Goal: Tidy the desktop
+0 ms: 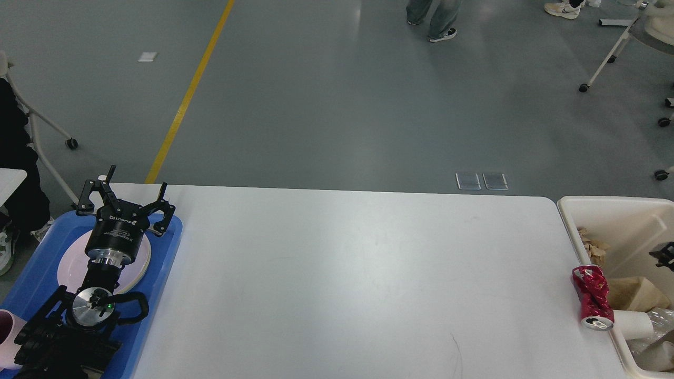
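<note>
Across centre: white matte desktop (358,273) | left fingers (109,185) spread | right unclear

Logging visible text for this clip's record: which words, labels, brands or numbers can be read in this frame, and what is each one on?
Left gripper: white brand lettering on its black body, seen upside down, too small to read with certainty.
Same gripper body: a small white label with fine print, unreadable.
Crushed red can at the desktop's right edge: print too crumpled to read.
Nothing else legible; no text on the blue tray or cream bin.
</note>
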